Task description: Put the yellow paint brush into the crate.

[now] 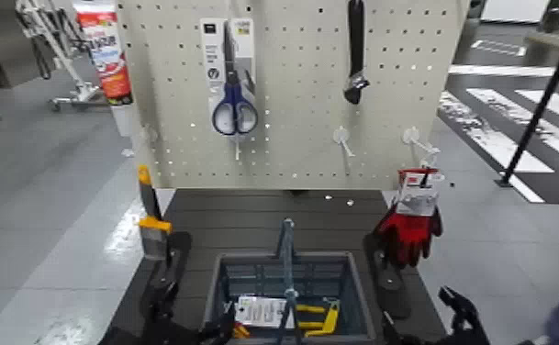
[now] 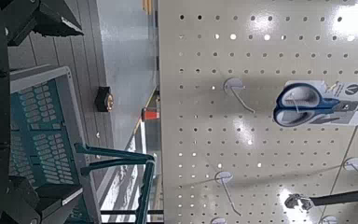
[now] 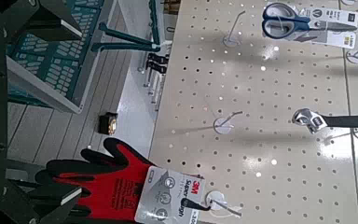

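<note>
The open left hand (image 1: 194,317), low by the slatted crate (image 1: 365,303), should softly pinch the yellow-banded paint brush (image 1: 154,226) (by its handle (image 1: 150,200)).

Left gripper (image 1: 189,317) observed low in the head view, its black fingers (image 1: 165,298) spread wide apart and holding nothing. Right gripper (image 1: 428,321) noted at the lower right, on the robot's other side, likewise open and empty, with a clear gap between its fingers. Both grippers sit low and well apart from each other, at roughly the same height in the head view.
</note>
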Available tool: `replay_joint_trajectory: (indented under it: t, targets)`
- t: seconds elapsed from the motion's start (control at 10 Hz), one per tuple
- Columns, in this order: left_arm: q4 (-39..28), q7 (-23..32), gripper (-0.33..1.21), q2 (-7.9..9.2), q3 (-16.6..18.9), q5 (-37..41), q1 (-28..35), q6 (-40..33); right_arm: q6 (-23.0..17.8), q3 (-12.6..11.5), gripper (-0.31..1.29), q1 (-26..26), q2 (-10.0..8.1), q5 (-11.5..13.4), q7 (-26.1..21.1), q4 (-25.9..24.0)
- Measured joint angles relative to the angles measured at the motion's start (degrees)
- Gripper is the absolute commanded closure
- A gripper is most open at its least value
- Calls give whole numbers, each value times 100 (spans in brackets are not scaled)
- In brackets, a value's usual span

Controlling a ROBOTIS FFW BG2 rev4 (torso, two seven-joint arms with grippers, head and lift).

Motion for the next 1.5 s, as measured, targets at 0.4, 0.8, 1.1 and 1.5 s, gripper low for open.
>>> replay_joint_trajectory:
  t: [0.4,0.8,1.1,1.5]
  targets:
    - [0,-17,12,0,65,21,0,62,-1,1,15,0,0,0,0,-6]
    - [-35,-27,12,0,425,51,-138,200,15,17,15,-3,0,0,0,-4]
    - [-9,-253,12,0,822,268,-366,485,42,35,15,-31,2,0,0,10]
    - [136,-664,12,0,1313,598,-882,861,149,77,15,-170,13,-36,175,75]
